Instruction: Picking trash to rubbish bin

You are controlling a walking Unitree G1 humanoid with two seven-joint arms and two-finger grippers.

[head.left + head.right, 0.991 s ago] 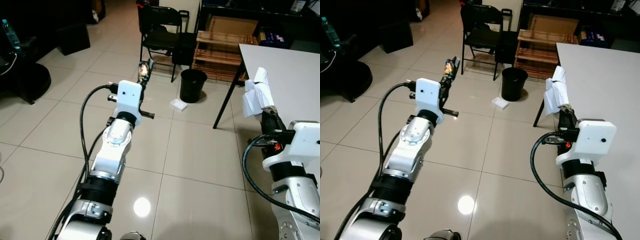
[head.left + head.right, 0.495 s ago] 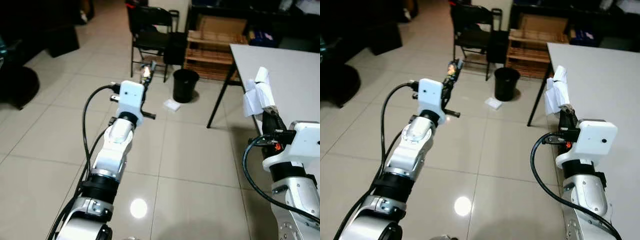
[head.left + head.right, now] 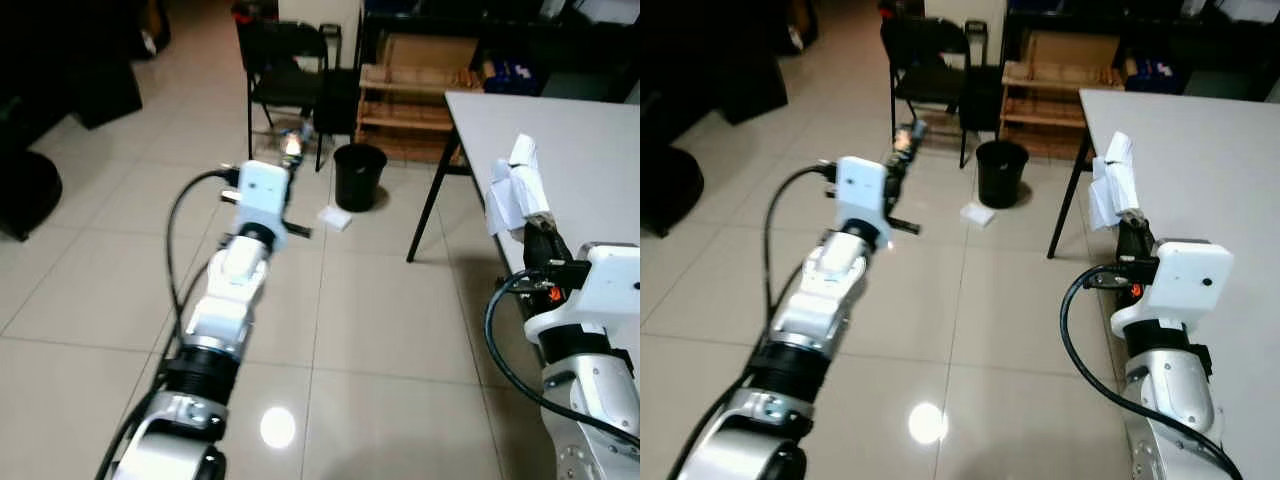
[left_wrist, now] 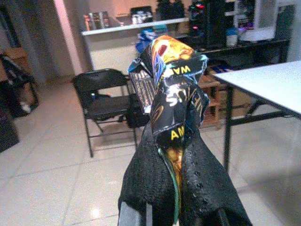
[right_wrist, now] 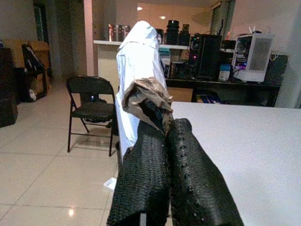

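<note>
I have both loads picked up: my left gripper is clamped on a snack wrapper, my right gripper on a wad of paper. The bin stands well ahead on the floor; approaching and dropping remain.

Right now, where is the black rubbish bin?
The black rubbish bin stands on the tiled floor ahead, between the folding chair and the white table's leg, beside a small white packet.

indoor light, dim at far left; ceiling-lamp glare on floor tiles; left arm motion-blurred; wrist views soft-focused.
</note>
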